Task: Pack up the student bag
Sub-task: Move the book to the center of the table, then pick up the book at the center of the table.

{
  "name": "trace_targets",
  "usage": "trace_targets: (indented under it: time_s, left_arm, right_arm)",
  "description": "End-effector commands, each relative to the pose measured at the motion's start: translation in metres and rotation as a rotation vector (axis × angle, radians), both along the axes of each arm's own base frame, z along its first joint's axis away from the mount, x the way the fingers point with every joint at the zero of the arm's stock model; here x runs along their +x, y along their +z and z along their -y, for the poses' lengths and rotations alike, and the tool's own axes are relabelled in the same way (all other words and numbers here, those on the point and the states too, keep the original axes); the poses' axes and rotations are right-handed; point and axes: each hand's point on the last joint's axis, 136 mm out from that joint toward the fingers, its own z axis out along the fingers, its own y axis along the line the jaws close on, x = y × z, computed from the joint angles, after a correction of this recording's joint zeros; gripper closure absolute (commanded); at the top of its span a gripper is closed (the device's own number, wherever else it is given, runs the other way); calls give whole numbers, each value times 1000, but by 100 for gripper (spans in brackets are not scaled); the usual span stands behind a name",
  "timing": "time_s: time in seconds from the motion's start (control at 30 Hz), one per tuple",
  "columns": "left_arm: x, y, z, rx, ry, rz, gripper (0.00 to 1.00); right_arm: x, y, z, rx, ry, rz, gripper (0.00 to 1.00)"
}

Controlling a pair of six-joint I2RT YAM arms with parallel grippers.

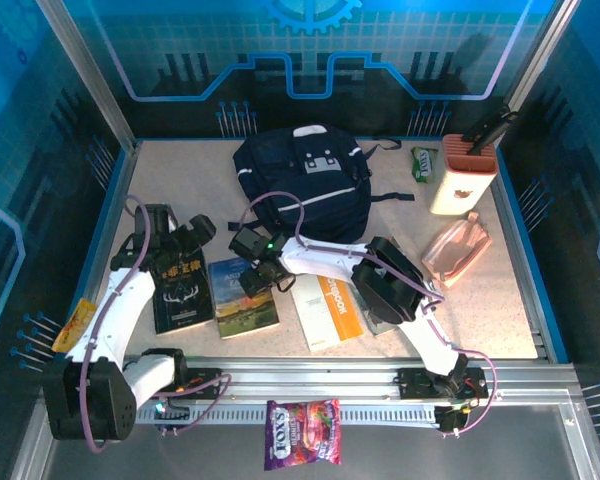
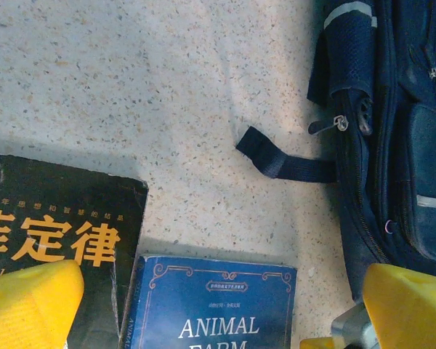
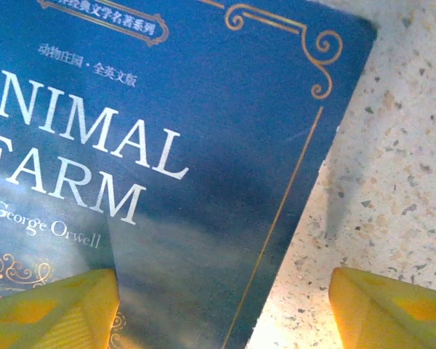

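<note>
Navy fabric with thin white stripes marks the student bag, which lies toward 12 o'clock on the speckled table in the overhead view. At 3 o'clock from it stands a cream case, possibly a pen holder; the view is too coarse to be sure. A green packet lies just beside the case and a pink pouch lies at 6 o'clock of it.

Four books lie in a row toward 6 o'clock of the bag: a black book with Chinese lettering, a blue "Animal Farm" paperback, a white-and-orange book and a greyish book.

The left gripper hangs over the black book's far edge with its yellow fingers spread wide and nothing between them. Its wrist view shows the bag's zipped side at 3 o'clock and a black strap trailing onto the table.

The right gripper sits above the paperback's far corner with its jaws apart. One finger is over the cover and the other is over bare table, so they straddle the book's edge without clamping it.

A Fox's sweets bag lies at 6 o'clock, outside the rail.
</note>
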Motion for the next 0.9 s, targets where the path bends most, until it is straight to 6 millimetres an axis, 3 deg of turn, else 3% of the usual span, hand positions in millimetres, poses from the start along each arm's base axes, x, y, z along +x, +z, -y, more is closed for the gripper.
trace_targets:
  time_s: [0.0, 0.17, 0.47, 0.7, 0.87]
  left_arm:
    - [-5, -8, 6, -48, -18, -33, 1]
    - [-14, -16, 22, -139, -57, -69, 1]
    - [-47, -48, 63, -295, -138, -192, 9]
    - [-71, -76, 91, -336, -191, -286, 28]
    - [-77, -91, 96, -325, -207, -336, 43]
  right_arm:
    - [7, -24, 48, -79, -136, -43, 25]
    - [17, -18, 59, -21, -210, -54, 30]
    - [20, 28, 49, 181, -258, -33, 33]
    - [15, 14, 51, 201, -291, -90, 50]
    - [15, 5, 52, 177, -295, -107, 60]
